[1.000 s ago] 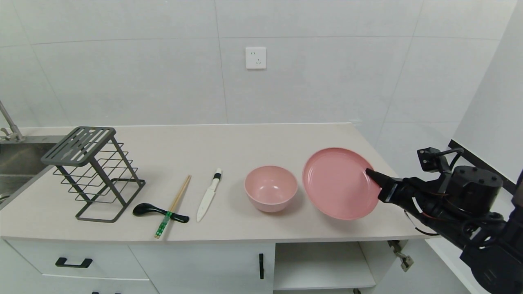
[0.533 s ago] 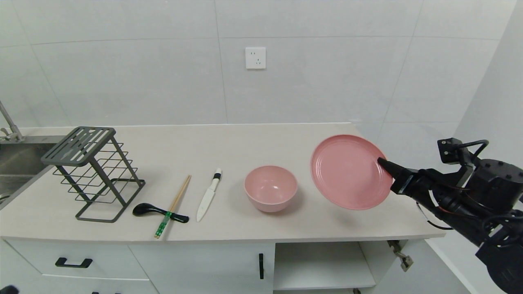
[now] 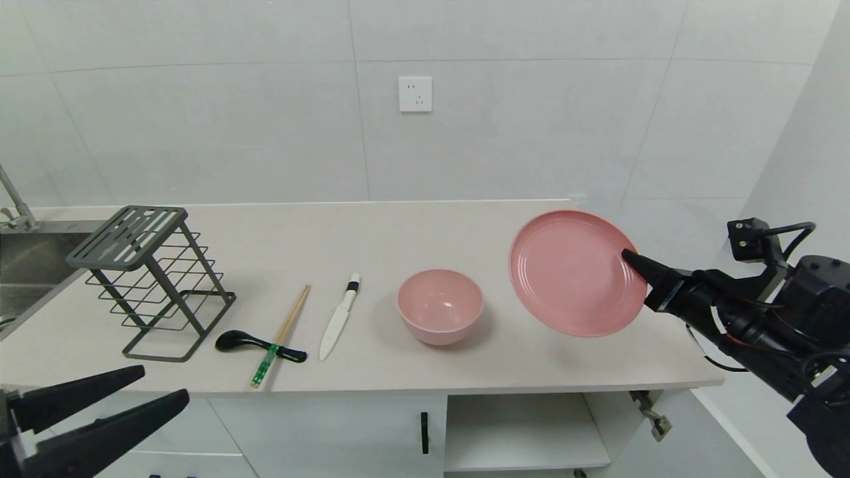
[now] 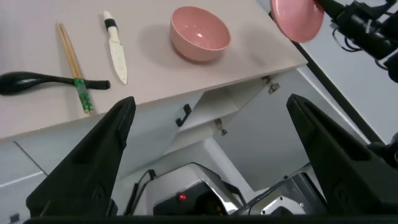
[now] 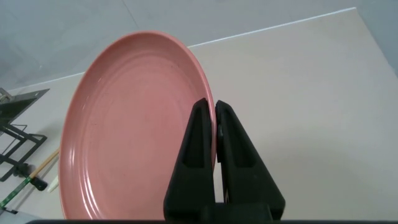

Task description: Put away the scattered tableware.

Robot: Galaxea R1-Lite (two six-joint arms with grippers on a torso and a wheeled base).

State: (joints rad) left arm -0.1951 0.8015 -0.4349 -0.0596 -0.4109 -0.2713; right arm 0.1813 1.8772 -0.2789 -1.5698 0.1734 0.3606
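Observation:
My right gripper (image 3: 629, 260) (image 5: 214, 115) is shut on the rim of a pink plate (image 3: 575, 272) (image 5: 134, 127) and holds it tilted in the air above the counter's right end. A pink bowl (image 3: 440, 305) (image 4: 200, 33) sits upright on the counter to the plate's left. Further left lie a white knife (image 3: 339, 317) (image 4: 114, 46), a pair of chopsticks (image 3: 281, 334) (image 4: 73, 67) and a black spoon (image 3: 257, 344) (image 4: 46, 81). My left gripper (image 3: 156, 392) (image 4: 211, 121) is open, high in front of the counter's left part, holding nothing.
A dark wire rack (image 3: 150, 279) stands on the counter's left part, beside a sink (image 3: 20, 265). Below the counter at the right is an open cabinet shelf (image 3: 524, 431) with its door swung aside. A tiled wall with a socket (image 3: 416, 93) stands behind.
My right gripper has lifted the pink plate a little higher above the counter. My left gripper has come into the head view at the lower left.

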